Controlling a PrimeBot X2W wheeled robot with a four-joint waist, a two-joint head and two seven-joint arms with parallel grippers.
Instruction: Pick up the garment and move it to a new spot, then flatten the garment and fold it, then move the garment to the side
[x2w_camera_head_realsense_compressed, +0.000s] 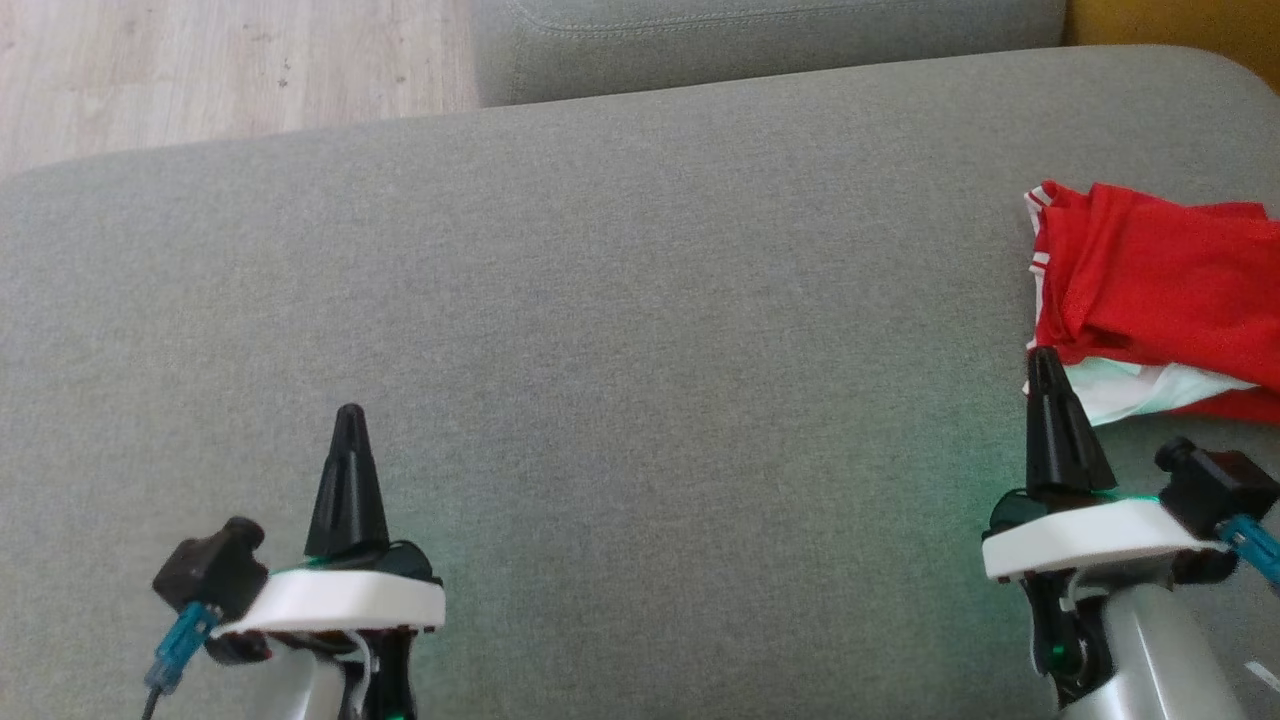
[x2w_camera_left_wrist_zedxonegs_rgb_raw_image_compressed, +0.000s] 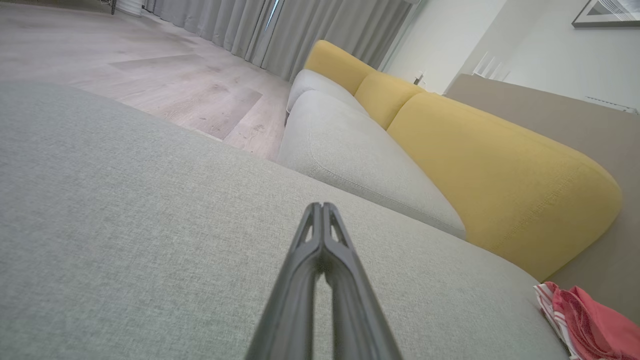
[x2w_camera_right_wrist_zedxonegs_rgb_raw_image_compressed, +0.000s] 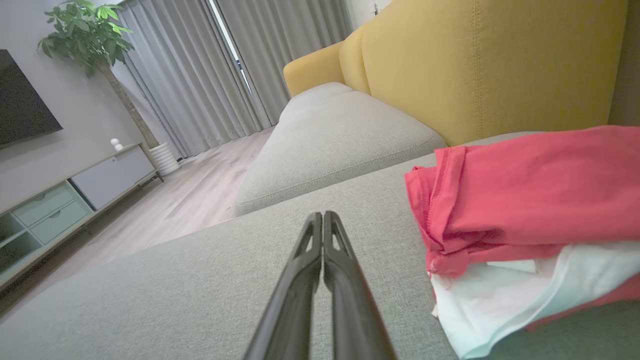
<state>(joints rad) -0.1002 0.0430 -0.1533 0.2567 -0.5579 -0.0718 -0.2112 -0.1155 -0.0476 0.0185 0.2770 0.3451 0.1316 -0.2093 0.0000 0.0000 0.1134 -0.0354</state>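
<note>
The left claw (x2w_camera_head_realsense_compressed: 349, 415) and right claw (x2w_camera_head_realsense_compressed: 1045, 355) are long black fingers (x2w_camera_right_wrist_zedxonegs_rgb_raw_image_compressed: 297, 285), slotted and tapering to blunt tips. Each rises from a white oval plate (x2w_camera_head_realsense_compressed: 340, 600) rimmed with green light. A black camera block (x2w_camera_head_realsense_compressed: 210, 570) sits at nine o'clock of the left plate and three o'clock of the right, each with a blue plug (x2w_camera_head_realsense_compressed: 180, 645). Forearms (x2w_camera_head_realsense_compressed: 1150, 640) are pale silver.

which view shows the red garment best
Right wrist view: the garment is close and large, red folds over a white layer. The head view cuts it off at the right edge; the left wrist view catches a small corner.
</note>
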